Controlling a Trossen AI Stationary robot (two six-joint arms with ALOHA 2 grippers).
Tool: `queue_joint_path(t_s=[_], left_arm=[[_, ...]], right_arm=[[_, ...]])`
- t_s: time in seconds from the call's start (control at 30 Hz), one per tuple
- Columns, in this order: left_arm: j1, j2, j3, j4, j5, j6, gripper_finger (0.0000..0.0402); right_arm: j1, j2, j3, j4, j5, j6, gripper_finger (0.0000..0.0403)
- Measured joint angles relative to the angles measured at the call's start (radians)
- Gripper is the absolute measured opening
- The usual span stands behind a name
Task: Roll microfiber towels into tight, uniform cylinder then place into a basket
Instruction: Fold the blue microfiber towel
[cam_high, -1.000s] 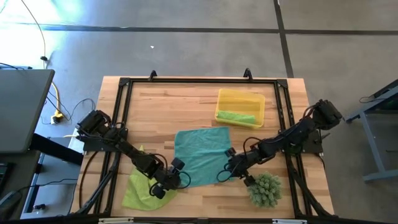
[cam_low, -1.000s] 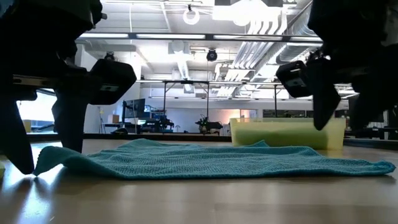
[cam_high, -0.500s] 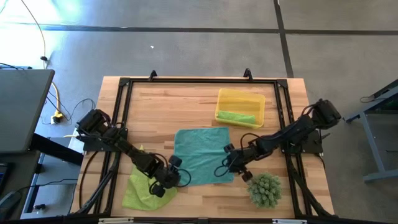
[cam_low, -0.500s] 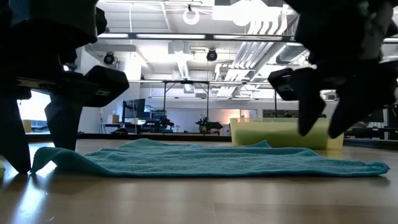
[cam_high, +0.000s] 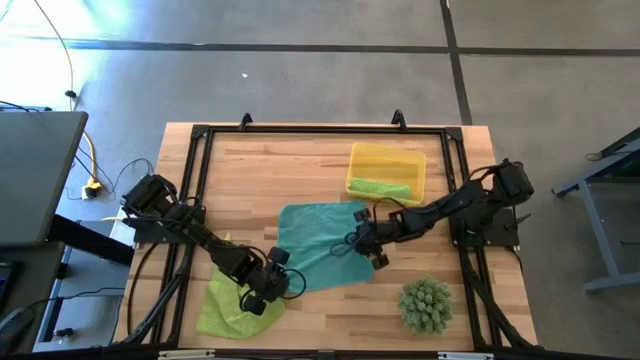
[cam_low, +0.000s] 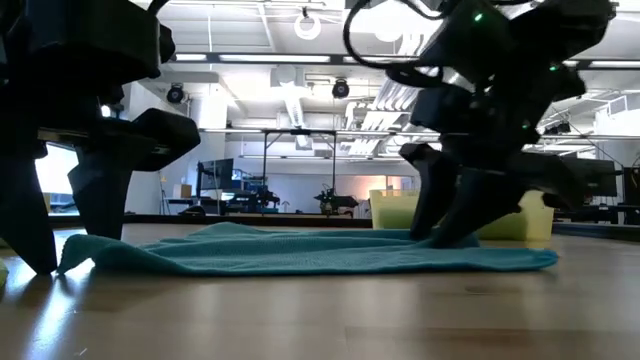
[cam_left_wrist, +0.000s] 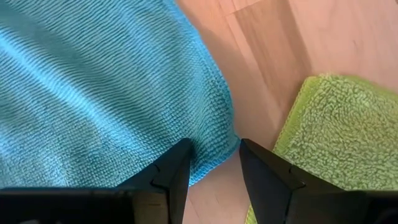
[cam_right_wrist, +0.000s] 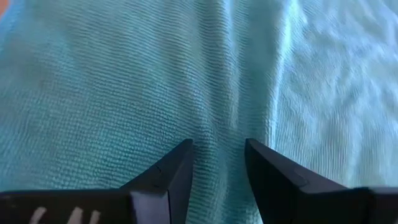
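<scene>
A teal towel (cam_high: 318, 245) lies spread on the wooden table's middle. My left gripper (cam_high: 287, 283) is open at its near left corner (cam_left_wrist: 217, 149), one finger over the cloth and one beside it. My right gripper (cam_high: 358, 243) is open and down on the towel's right part (cam_right_wrist: 217, 93). A lime-green towel (cam_high: 225, 305) lies crumpled at the near left. Another lime-green towel (cam_high: 380, 187) lies rolled in the yellow basket (cam_high: 352, 165) at the far right. My left gripper stands astride the teal towel's near left corner (cam_left_wrist: 214, 158), slanting down from the left; whether a fingertip touches the cloth I cannot tell. My right gripper sets its open fingertips (cam_low: 430, 235) on the towel's right part, slanting down from the table's right. The cloth stays on the table, with a low ridge (cam_right_wrist: 273, 87) ahead of the fingers.
A spiky green plant (cam_high: 425, 305) stands at the near right, close by the near side of my right arm. A black frame (cam_high: 320, 130) runs round the table's edges. Bare wood lies between the towel and the far edge.
My right gripper has gone down and toward the table's left and far side, onto the teal towel. The towel's right edge has been drawn in toward the left, while its left corner has stayed by my left gripper.
</scene>
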Motion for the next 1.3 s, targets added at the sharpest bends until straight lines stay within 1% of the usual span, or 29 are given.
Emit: queue_joint_path(t_s=[0.1, 0.13, 0.23, 0.33, 0.4, 0.47, 0.53, 0.63, 0.73, 1.0, 1.13, 1.23, 1.3], left_arm=[[0.000, 0.001, -0.002, 0.007, -0.001, -0.012, 0.0129], [0.000, 0.001, -0.002, 0.009, -0.001, -0.020, 0.0129], [0.000, 0.001, -0.002, 0.009, -0.013, -0.046, 0.0129], [0.000, 0.002, -0.002, 0.011, -0.017, -0.051, 0.0129], [0.000, 0.002, -0.002, 0.011, -0.019, -0.052, 0.0129], [0.000, 0.002, -0.003, 0.012, -0.019, -0.052, 0.0129], [0.000, 0.002, -0.003, 0.013, -0.019, -0.052, 0.0129], [0.000, 0.002, -0.003, 0.015, -0.020, -0.053, 0.0129], [0.000, 0.002, -0.003, 0.016, -0.020, -0.053, 0.0129], [0.000, 0.002, -0.003, 0.020, -0.022, -0.056, 0.0129], [0.000, 0.002, -0.003, 0.022, -0.022, -0.055, 0.0129], [0.000, 0.002, -0.003, 0.022, -0.022, -0.055, 0.0129], [0.000, 0.002, -0.003, 0.023, -0.022, -0.056, 0.0129]], right_arm=[[-0.034, 0.000, 0.001, -0.001, -0.007, 0.002, 0.0138], [-0.039, 0.000, 0.009, -0.020, -0.012, 0.026, 0.0138], [-0.033, -0.012, 0.073, -0.167, -0.041, 0.094, 0.0138], [-0.008, -0.021, 0.174, -0.350, -0.083, 0.137, 0.0138], [0.019, -0.022, 0.231, -0.441, -0.128, 0.148, 0.0138], [0.054, -0.022, 0.261, -0.489, -0.188, 0.130, 0.0138], [0.092, -0.022, 0.263, -0.495, -0.223, 0.099, 0.0138], [0.143, -0.015, 0.254, -0.499, -0.212, 0.050, 0.0138], [0.174, 0.003, 0.253, -0.480, -0.165, 0.063, 0.0138], [0.216, 0.091, 0.254, -0.461, -0.165, 0.092, 0.0138], [0.229, 0.097, 0.257, -0.456, -0.160, 0.105, 0.0137], [0.237, 0.097, 0.257, -0.456, -0.141, 0.112, 0.0125], [0.238, 0.097, 0.257, -0.456, -0.138, 0.113, 0.0108]])
